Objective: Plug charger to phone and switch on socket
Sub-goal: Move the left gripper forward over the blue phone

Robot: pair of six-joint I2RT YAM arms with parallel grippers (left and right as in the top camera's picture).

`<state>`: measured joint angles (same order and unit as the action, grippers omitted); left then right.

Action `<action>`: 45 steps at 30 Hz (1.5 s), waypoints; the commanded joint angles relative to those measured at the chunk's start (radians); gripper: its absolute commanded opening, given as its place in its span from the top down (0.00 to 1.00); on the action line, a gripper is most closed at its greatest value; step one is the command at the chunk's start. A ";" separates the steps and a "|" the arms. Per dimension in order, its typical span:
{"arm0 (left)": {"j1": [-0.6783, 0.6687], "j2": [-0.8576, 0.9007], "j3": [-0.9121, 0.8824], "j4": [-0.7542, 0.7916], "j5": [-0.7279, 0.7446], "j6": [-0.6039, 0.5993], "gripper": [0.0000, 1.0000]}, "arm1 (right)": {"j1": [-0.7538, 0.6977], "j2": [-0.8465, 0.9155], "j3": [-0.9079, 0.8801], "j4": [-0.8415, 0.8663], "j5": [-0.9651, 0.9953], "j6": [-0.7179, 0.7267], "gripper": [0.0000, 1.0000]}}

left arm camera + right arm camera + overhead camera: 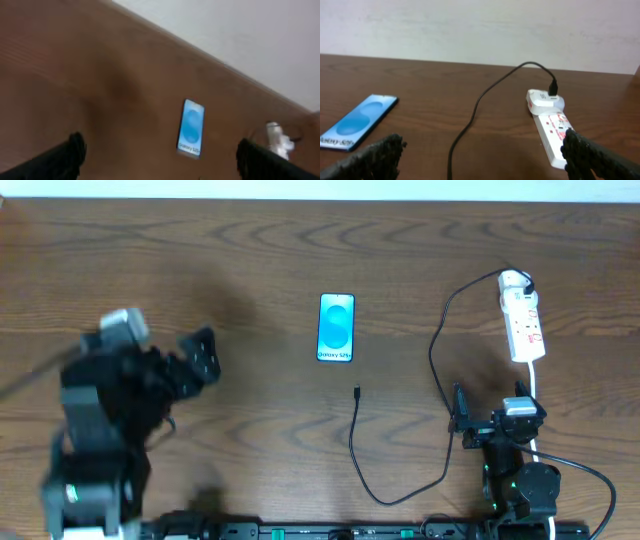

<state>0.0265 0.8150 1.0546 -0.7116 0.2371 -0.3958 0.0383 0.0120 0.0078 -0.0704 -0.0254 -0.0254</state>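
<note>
1. Phone (337, 327) lies flat in the middle of the table (250, 260), screen up and lit blue, text end toward the robot. Nothing touches it.
2. Charger (352, 442): the free plug end rests on the wood just beside the phone's near edge, not touching it and roughly in line with it. By my read that means a short run to insertion. The cable loops toward the robot, then climbs the right side to a white adapter (546, 99) at the far end of the socket (522, 320).
3. Socket sits on the right, well apart from the phone, long axis pointing away from the robot. Its white cord (535, 377) trails back past the right arm. Switch position is too small to tell.
4. Left gripper (200, 352): jaws spread wide, empty, over bare wood left of the phone. The arm is blurred in the overhead view. Its wrist camera frames the phone between the fingers, so it's probably there to brace the phone.
5. Right gripper (462, 418): jaws spread wide, empty, low on the robot's side beside the cable loop. Cable and socket are both on its side.
6. Status: nothing plugged into the phone, so this looks like the start. Next job is a pinch close to the plug. The cable is thin and limp, so the plug may twist in the grip.
</note>
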 commanded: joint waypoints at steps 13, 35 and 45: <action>-0.177 0.696 0.551 -0.510 0.138 0.077 0.02 | -0.005 -0.003 -0.002 -0.006 0.005 0.013 0.01; -0.393 1.349 1.136 -0.625 -0.062 -0.013 0.02 | -0.005 -0.003 -0.002 -0.005 0.005 0.013 0.01; -0.481 1.509 1.135 -0.556 -0.074 0.047 0.02 | -0.005 -0.003 -0.002 -0.005 0.005 0.013 0.01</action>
<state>-0.4431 2.2898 2.1681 -1.2816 0.1837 -0.3725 0.0383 0.0128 0.0071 -0.0708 -0.0254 -0.0257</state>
